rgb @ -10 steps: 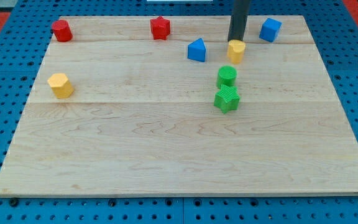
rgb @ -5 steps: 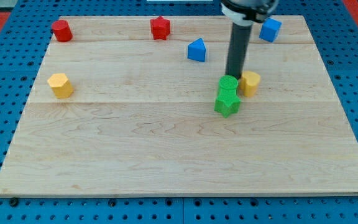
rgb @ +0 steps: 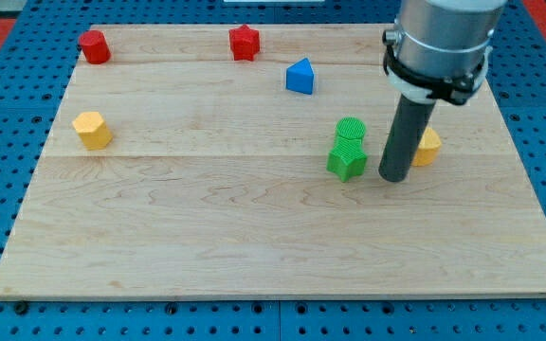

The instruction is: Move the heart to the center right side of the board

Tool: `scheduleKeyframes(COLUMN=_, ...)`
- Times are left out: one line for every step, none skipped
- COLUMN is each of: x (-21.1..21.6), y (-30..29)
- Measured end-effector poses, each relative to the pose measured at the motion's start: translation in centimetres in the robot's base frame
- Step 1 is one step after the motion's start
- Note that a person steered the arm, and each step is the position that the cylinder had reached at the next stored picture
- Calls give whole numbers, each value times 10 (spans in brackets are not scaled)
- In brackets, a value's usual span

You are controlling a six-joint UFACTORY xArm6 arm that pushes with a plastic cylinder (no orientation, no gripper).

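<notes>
1. Table [rgb: 254, 237]: wooden board, largest item; its mid-right edge, the goal zone, lies to the view's right of the tool.
2. Tool: dark rod with no jaws, nothing to open or close; my tip [rgb: 393, 178] rests on the wood, apparently touching the block behind it, though contact is partly hidden.
3. Green pair: green star block [rgb: 347, 159] just to the view's left of my tip, green cylinder [rgb: 350, 130] touching it above.
4. Yellow heart [rgb: 427, 147]: task item, just to the view's right of the rod and slightly above my tip, partly hidden behind it.
5. Handling note (judgement): push from the heart's left face, straight rightward, slowly, so it does not slip round the rod.
6. Others, well left of the tool: blue triangular block [rgb: 300, 76], red star [rgb: 244, 42], red block [rgb: 94, 45], yellow block [rgb: 92, 129].
</notes>
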State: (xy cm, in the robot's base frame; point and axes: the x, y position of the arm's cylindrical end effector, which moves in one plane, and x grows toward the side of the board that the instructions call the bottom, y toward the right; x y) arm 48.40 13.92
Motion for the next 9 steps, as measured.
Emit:
scheduleKeyframes(x=-7, y=43)
scheduleKeyframes(x=-37, y=75)
scheduleKeyframes(x=-50, y=79)
scheduleKeyframes(x=-20, y=67)
scheduleKeyframes(x=-7, y=27)
scheduleKeyframes(x=-19, y=3)
scheduleKeyframes(x=-45, y=6)
scheduleKeyframes(x=-55, y=22)
scheduleKeyframes(x=-55, y=24)
